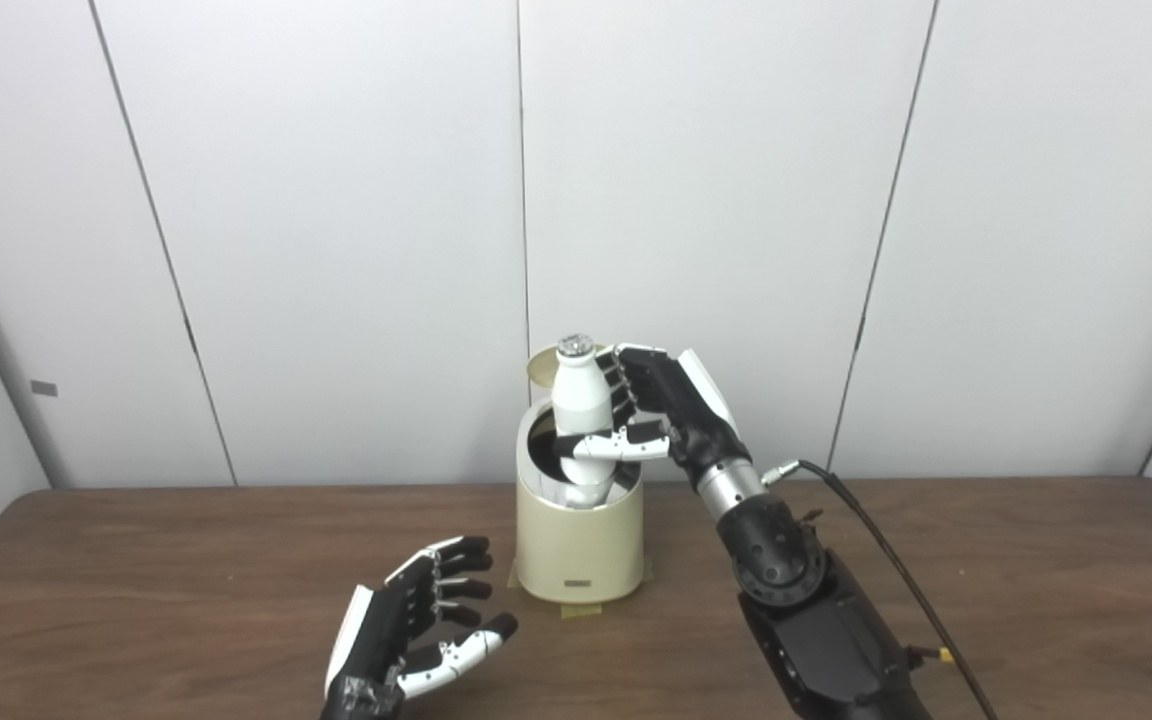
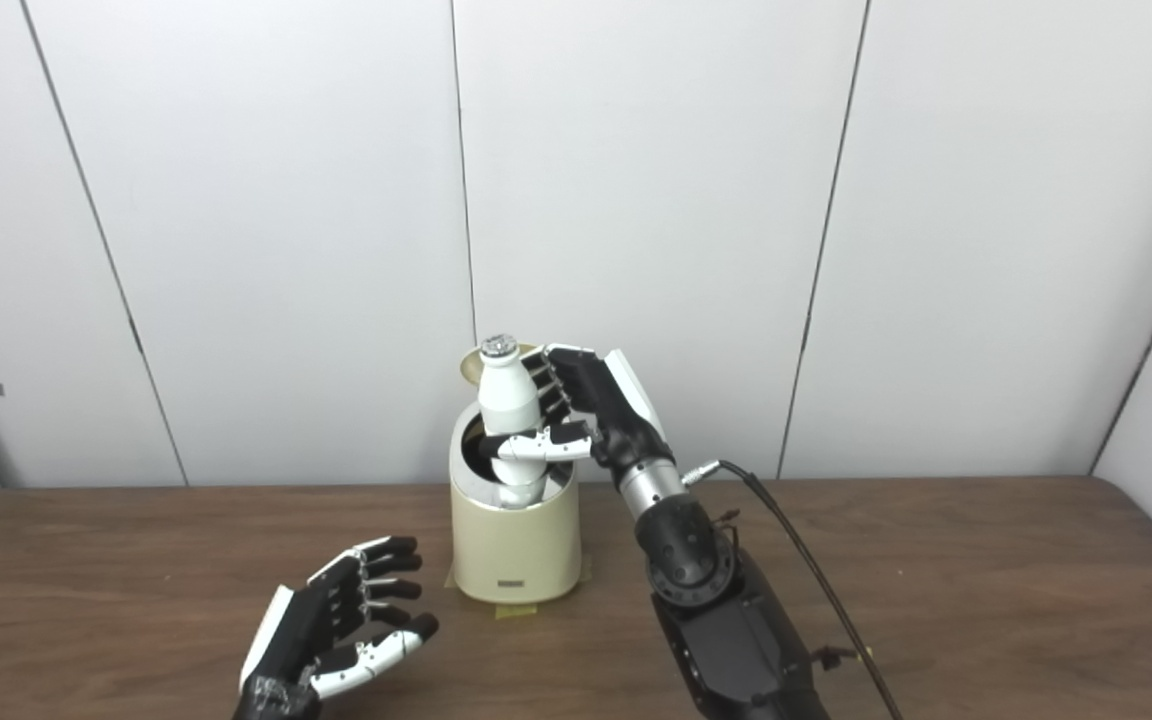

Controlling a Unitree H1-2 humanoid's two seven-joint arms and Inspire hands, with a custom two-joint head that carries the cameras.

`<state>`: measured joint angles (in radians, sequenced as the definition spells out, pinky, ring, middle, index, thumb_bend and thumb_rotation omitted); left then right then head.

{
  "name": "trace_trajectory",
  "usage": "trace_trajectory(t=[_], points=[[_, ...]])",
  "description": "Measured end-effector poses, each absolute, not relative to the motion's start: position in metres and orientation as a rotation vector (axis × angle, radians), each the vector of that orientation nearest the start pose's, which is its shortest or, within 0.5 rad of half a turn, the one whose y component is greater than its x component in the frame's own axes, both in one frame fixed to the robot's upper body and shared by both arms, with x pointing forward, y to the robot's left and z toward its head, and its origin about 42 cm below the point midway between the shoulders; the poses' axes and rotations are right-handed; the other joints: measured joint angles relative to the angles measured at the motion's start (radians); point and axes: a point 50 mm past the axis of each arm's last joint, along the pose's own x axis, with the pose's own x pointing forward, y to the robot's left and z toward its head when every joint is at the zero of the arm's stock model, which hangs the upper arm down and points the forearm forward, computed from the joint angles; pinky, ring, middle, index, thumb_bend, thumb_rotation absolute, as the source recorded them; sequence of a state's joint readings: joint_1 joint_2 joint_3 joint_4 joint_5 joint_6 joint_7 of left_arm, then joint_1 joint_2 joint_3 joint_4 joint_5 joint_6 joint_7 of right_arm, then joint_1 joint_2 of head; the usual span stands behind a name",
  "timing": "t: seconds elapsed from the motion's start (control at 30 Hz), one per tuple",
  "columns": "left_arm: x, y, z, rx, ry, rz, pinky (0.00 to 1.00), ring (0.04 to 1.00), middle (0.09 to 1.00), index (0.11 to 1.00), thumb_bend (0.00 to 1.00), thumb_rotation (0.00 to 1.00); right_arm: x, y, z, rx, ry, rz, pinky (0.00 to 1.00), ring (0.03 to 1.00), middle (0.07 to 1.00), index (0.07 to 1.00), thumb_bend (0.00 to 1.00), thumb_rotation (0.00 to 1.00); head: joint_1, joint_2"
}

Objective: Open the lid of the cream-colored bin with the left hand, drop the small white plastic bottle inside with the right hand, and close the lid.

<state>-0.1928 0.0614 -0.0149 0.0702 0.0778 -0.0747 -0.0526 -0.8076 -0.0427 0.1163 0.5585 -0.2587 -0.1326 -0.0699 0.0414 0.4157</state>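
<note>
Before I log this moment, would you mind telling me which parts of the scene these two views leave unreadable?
- Bottom of the bin's inside: hidden in both views, so what lies there cannot be told.
- Lower part of the bottle: partly hidden by the right thumb, both views.
- Lid: mostly behind the bottle and the right hand; its hinge is unseen.
- Small label low on the bin's front: too small to read.
- Left hand: its wrist is cut off by the bottom edge.

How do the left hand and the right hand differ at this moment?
The right hand is raised over the cream bin and grips the white bottle; the left hand is low over the table, beside the bin, holding nothing. The right hand's fingers wrap the bottle; the left hand's are apart. Both are black and white.
</note>
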Motion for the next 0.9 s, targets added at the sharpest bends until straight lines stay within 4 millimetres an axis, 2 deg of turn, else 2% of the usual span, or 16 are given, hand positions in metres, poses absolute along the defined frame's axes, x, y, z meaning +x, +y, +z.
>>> trace_trajectory(t=[0.43, 0.83, 0.9], points=[[0.344, 0.203, 0.138, 0.135, -0.179, -0.110, 0.59, 0.685, 0.751, 0.770, 0.64, 0.02, 0.511, -0.112, 0.255, -0.509, -0.521, 0.168, 0.32, 0.388, 0.483, 0.558, 0.49, 0.00, 0.006, 0.003], [0.344, 0.202, 0.140, 0.128, -0.183, -0.111, 0.61, 0.688, 0.746, 0.766, 0.65, 0.01, 0.515, -0.118, 0.253, -0.563, -0.604, 0.181, 0.33, 0.393, 0.484, 0.549, 0.49, 0.00, 0.014, 0.017], [0.344, 0.202, 0.140, 0.128, -0.183, -0.111, 0.62, 0.687, 0.743, 0.764, 0.65, 0.01, 0.515, -0.121, 0.252, -0.583, -0.607, 0.190, 0.34, 0.420, 0.518, 0.530, 0.50, 0.00, 0.012, 0.018]])
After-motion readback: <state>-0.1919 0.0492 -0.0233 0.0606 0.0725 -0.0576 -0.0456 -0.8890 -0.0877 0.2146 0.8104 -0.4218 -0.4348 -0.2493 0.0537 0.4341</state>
